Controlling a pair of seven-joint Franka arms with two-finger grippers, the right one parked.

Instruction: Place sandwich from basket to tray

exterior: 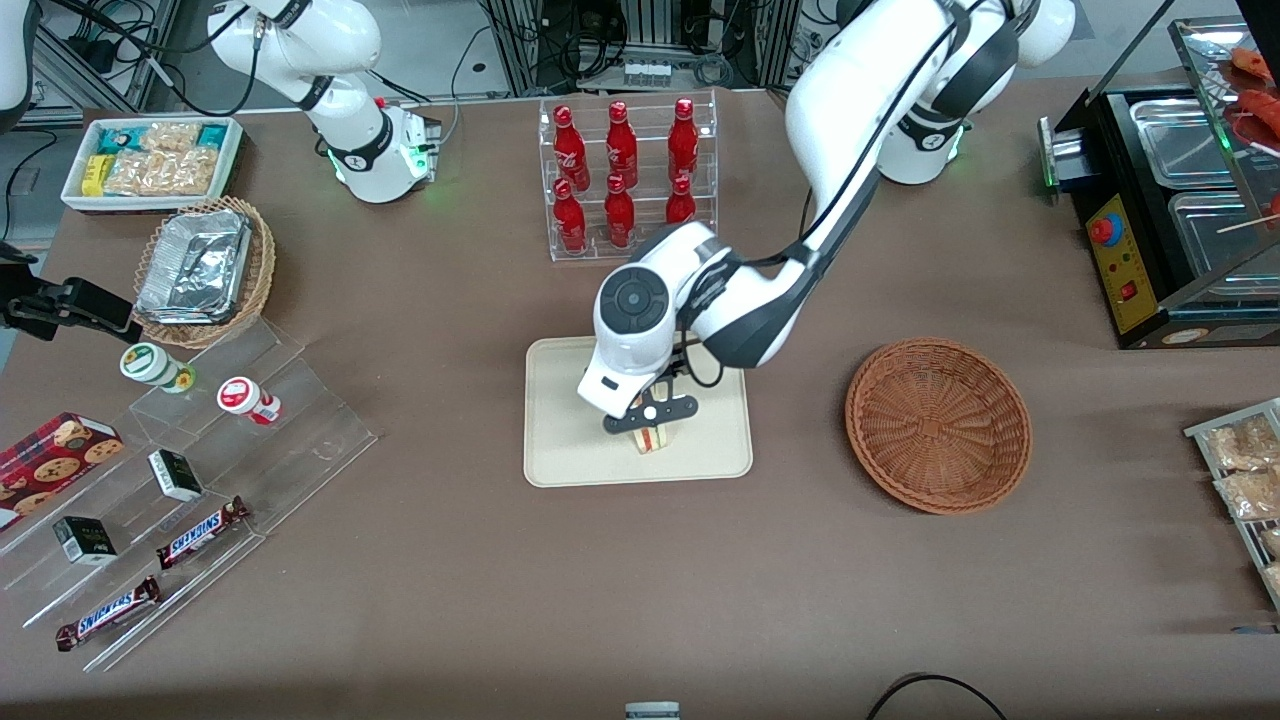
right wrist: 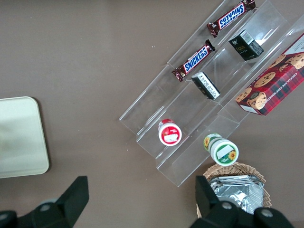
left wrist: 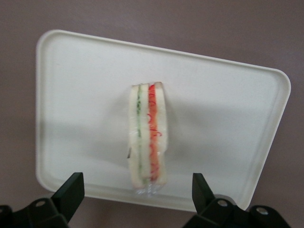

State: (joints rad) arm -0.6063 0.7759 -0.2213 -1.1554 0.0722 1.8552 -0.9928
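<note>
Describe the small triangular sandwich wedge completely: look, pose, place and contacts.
The small triangular sandwich wedge of pale bread stands on edge on the flat cream-beige rectangular tray, near its middle. Its upturned cut side shows a green stripe and a red-orange stripe between white layers, with what looks like clear wrap at one end. The left arm's gripper is above it, fingers spread wide and apart from the bread. The round reddish-brown wicker basket holds nothing.

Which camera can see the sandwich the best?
The left wrist view: the sandwich stands on the tray, stripes showing, between the open gripper fingers. The front view shows only a sliver under the gripper. The right wrist view shows just the tray's edge, no sandwich.
</note>
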